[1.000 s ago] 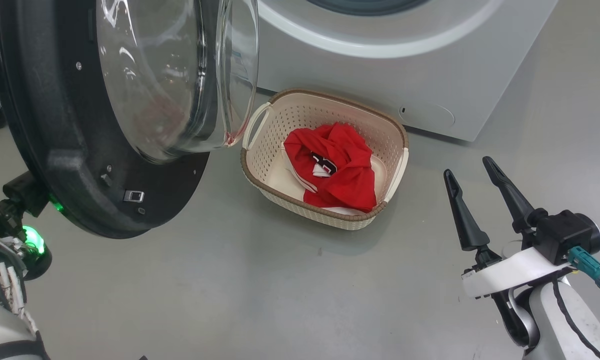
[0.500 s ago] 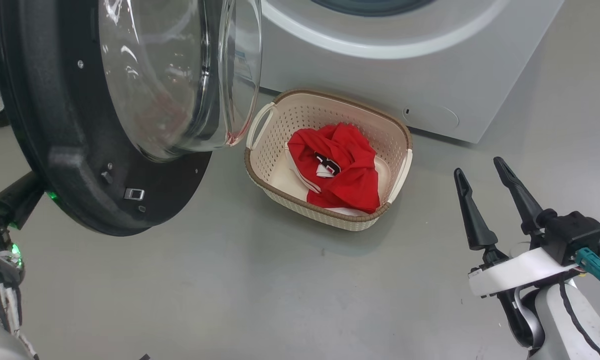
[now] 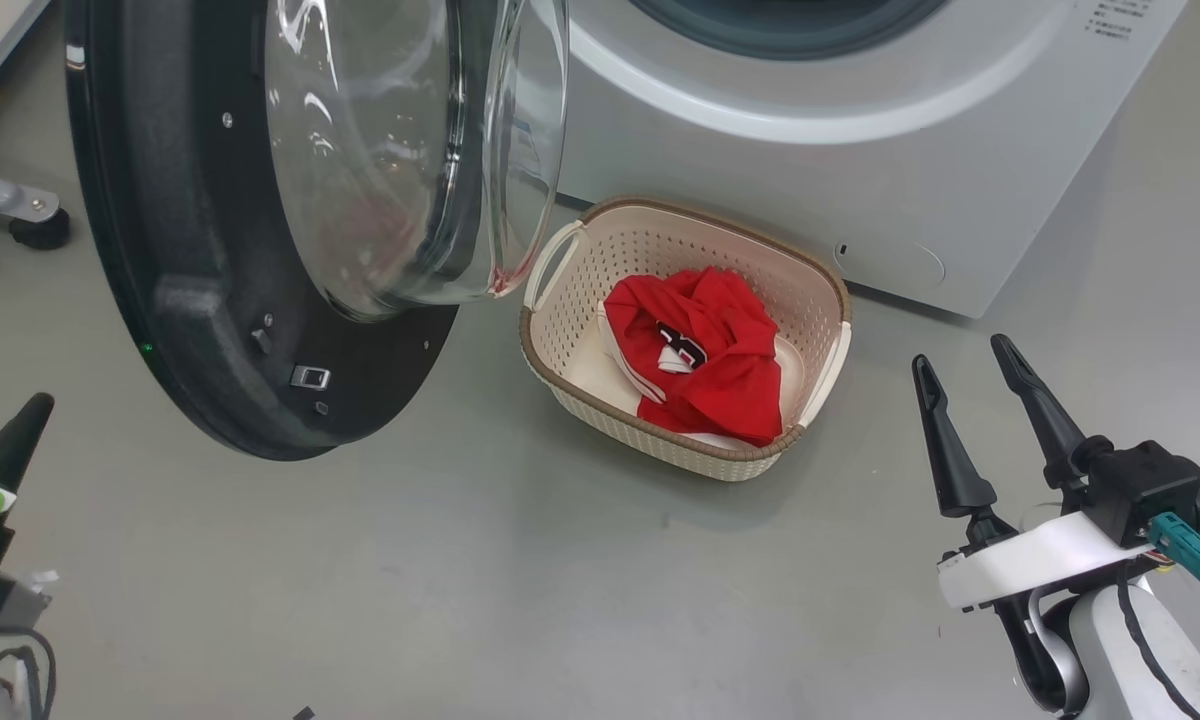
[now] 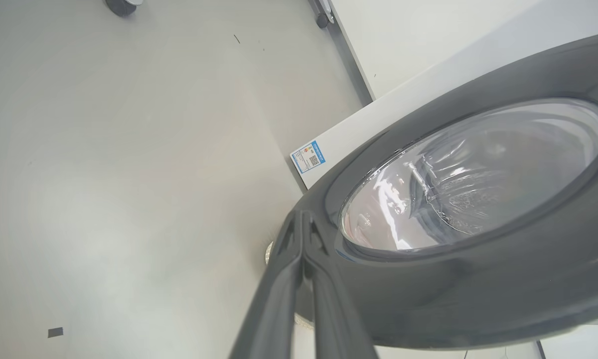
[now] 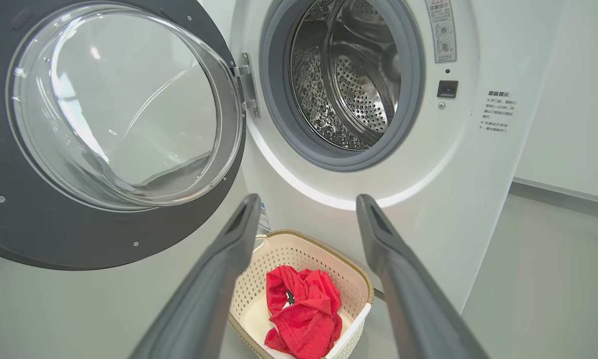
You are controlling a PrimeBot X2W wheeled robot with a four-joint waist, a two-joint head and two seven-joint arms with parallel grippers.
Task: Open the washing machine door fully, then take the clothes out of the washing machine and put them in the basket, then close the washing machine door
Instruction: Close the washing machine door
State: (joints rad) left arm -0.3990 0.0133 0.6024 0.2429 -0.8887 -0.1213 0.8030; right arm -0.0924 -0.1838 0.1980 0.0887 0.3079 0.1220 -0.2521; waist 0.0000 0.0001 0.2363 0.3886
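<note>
Left tool [image 4: 302, 224]: is sitting pinched together, gripping nothing, tips pointing at the outer face of the washing machine door [image 3: 340, 200].
Door from left tool: is lying up and to the right, swung wide, free edge nearest.
Right tool [image 3: 961, 355]: is hanging spread wide and empty, well apart from the door.
Clothes [image 3: 705, 350]: are lying bunched in the basket [image 3: 660, 440], before the washing machine [image 3: 760, 170]; the drum [image 5: 349, 85] is showing bare.
Nearer arm: left, likely pushing the door shut.
</note>
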